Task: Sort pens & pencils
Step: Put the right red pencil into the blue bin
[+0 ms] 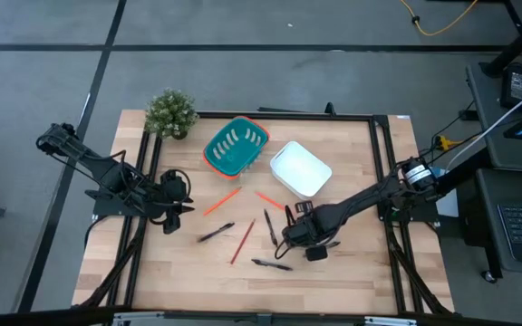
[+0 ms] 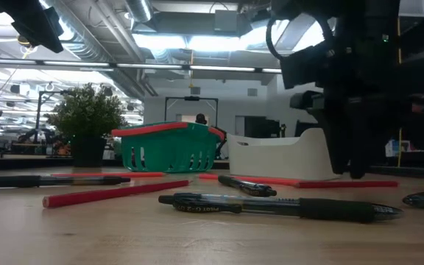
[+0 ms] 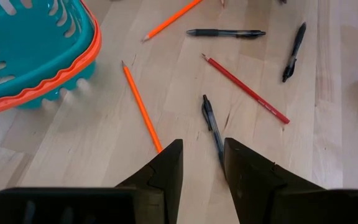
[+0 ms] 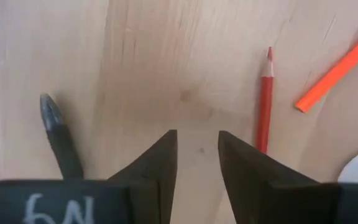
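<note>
Black pens lie flat on the wooden table: one left of centre, one in the middle, one nearer the front. Two orange pencils and a red pencil lie among them. My right gripper points down, open, over bare wood, with a pen on one side and a red pencil on the other. My left gripper hovers open at the table's left, above a pen and an orange pencil.
A teal basket with an orange rim and a white tray stand at the back centre. A potted plant is at the back left corner. A black frame runs around the tabletop.
</note>
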Action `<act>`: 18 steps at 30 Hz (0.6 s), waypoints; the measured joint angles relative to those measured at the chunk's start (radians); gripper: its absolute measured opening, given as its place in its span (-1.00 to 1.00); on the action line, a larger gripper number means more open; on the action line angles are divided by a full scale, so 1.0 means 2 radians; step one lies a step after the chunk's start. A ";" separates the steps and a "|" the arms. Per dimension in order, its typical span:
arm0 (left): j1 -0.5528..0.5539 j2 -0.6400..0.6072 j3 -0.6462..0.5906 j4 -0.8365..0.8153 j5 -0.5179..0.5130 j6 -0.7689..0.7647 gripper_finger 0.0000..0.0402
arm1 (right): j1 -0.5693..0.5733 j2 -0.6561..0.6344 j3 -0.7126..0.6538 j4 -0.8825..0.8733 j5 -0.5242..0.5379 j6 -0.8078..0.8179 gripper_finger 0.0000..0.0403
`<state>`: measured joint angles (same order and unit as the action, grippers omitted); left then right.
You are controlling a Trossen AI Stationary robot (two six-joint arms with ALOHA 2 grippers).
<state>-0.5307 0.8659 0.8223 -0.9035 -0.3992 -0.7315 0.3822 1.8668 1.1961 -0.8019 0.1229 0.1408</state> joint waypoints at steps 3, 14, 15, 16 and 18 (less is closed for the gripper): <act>0.000 0.000 0.000 0.000 0.000 0.000 -0.45 | -0.006 0.000 -0.005 0.000 0.001 -0.014 -0.41; 0.000 0.000 0.000 0.000 0.000 0.000 -0.45 | -0.043 -0.001 -0.026 0.000 0.008 -0.036 -0.41; 0.000 0.000 0.000 0.000 0.000 0.000 -0.45 | -0.045 -0.001 -0.026 0.002 0.008 -0.039 -0.41; 0.000 0.000 0.000 0.000 0.000 0.000 -0.45 | -0.047 -0.001 -0.026 0.003 0.008 -0.044 -0.41; 0.000 0.000 0.000 0.000 0.000 0.000 -0.45 | -0.049 -0.001 -0.026 0.006 0.008 -0.048 -0.41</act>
<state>-0.5307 0.8661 0.8223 -0.9039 -0.3994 -0.7307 0.2848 1.8645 1.1439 -0.7903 0.1394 0.0456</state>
